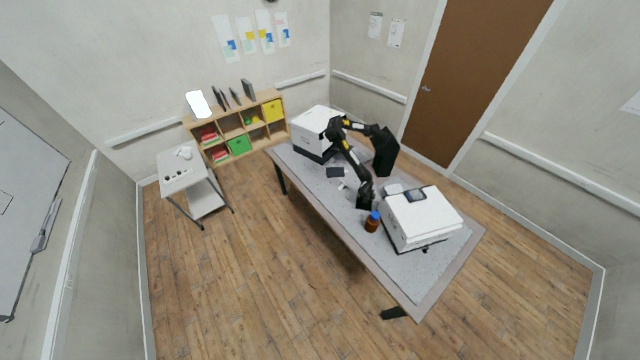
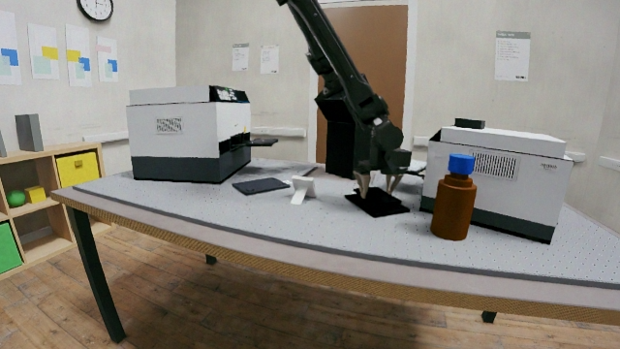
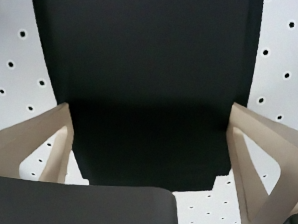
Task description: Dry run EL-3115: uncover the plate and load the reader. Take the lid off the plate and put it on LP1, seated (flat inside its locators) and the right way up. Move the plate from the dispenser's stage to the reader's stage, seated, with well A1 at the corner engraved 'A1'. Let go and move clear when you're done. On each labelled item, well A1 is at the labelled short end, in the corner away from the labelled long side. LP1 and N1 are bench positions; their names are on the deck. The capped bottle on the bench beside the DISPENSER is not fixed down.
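My gripper (image 1: 364,202) (image 2: 377,194) (image 3: 149,111) points down in front of the dispenser (image 1: 422,212) (image 2: 499,181). Its pale fingers are shut on the black lid (image 3: 150,50), one at each side edge. The lid is low at a black bench position (image 2: 387,211); dark on dark, I cannot tell whether it lies flat inside the locators. Its name is not readable. A pale object (image 1: 393,189) (image 2: 415,166) on the dispenser's stage side is partly hidden; it may be the plate. The reader (image 1: 315,130) (image 2: 174,135) has its dark stage (image 2: 263,142) sticking out.
The amber bottle (image 1: 371,222) (image 2: 452,208) with a blue cap stands upright close to the gripper and dispenser. A small white stand (image 1: 342,185) (image 2: 302,186) and a flat dark bench position (image 1: 335,172) (image 2: 261,186) lie between gripper and reader.
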